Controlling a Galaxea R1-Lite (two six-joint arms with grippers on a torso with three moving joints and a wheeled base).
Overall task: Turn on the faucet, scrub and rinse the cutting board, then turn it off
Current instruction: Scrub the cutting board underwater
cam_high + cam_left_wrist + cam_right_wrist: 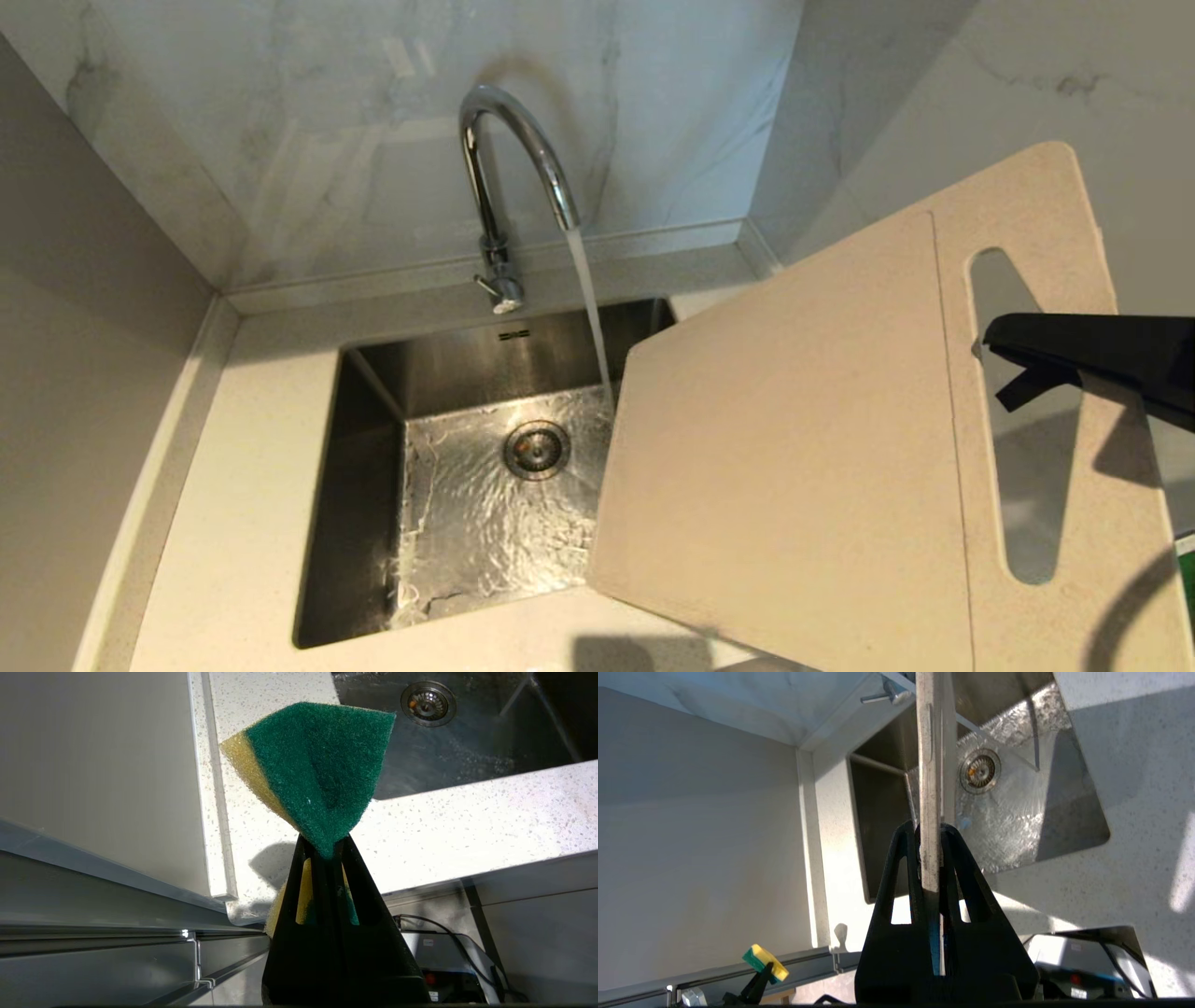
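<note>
The chrome faucet [509, 168] arches over the sink, and a stream of water [588, 299] runs from its spout. The cream cutting board [822, 439] hangs tilted over the sink's right side, its lower corner beside the stream. My right gripper [990, 347] is shut on the board's rim at the slot handle. In the right wrist view the board [930, 765] shows edge-on between the right gripper [930, 833] jaws. My left gripper [323, 842] is out of the head view, low before the counter, shut on a green-and-yellow sponge [317, 765].
The steel sink [373, 392] has a wet floor and a round drain [537, 450]. Speckled white counter [233, 523] surrounds it, with marble walls behind and at the right. A grey wall stands at the left.
</note>
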